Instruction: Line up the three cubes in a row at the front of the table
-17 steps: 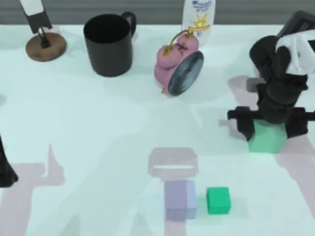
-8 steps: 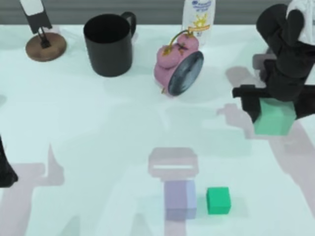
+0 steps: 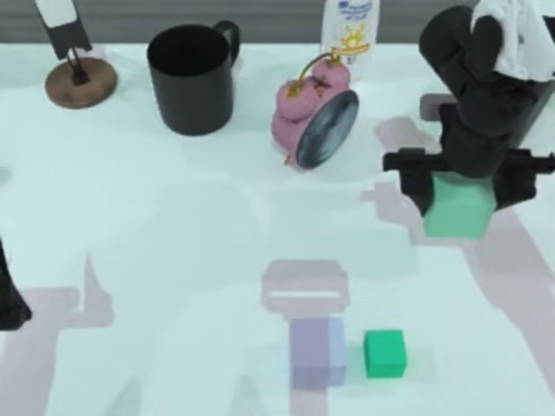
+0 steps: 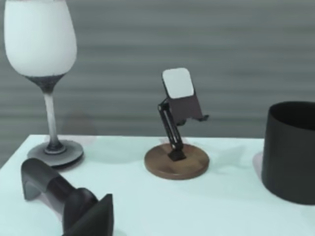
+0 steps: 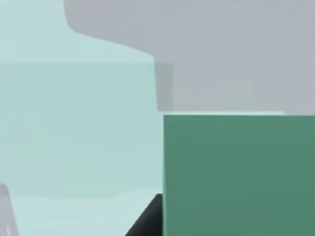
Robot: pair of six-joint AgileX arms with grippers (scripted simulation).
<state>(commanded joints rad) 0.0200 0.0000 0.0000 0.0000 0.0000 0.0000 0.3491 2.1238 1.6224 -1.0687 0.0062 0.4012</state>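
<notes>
Mint-green cube [image 3: 457, 211]: largest of three, plain matte, at the table's [image 3: 156, 225] right side mid-depth, clamped between the closed-in fingers of the right gripper [image 3: 466, 178]; apparently lifted. Not yet in the row.
Lavender-blue cube [image 3: 317, 350] and small bright green cube [image 3: 384, 353]: just beside each other at the front, judged placed.
Left gripper [image 3: 10, 299]: parked at left edge; finger state cannot be told.
Rear: glossy black mug [image 3: 191, 78], pink alarm clock [image 3: 314, 111].

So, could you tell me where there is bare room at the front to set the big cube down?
Free: front right, beside the small green cube, and front left of the lavender cube. Crowded: the back row, mug to alarm clock. The right gripper holds the mint cube.
</notes>
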